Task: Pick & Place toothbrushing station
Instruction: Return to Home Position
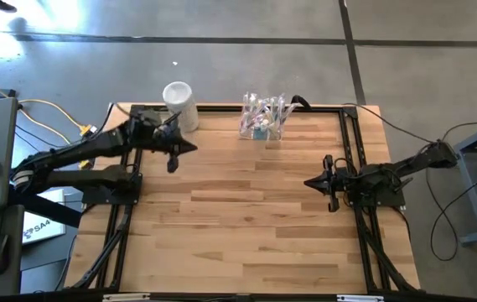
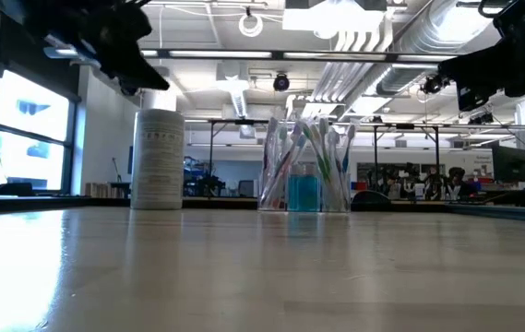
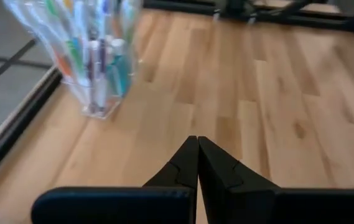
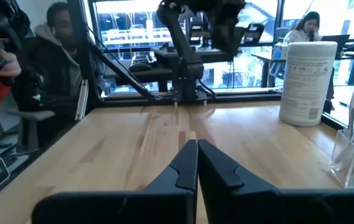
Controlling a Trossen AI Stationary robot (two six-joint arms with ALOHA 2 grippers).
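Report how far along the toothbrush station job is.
Done: toothbrushes stand bunched in the clear holder at the far edge of the table. In hand: nothing; the left gripper, near the white container, and the right gripper are both shut and empty. Left: no loose brush shows; probably only parking.

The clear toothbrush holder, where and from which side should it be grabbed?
Probably low on the flat walls of the clear holder, the right end effector coming in level from its own side, closing across front and back. Toothbrushes fan out above the rim, so a top-down approach would likely hit them, and the white container stands on its other side.
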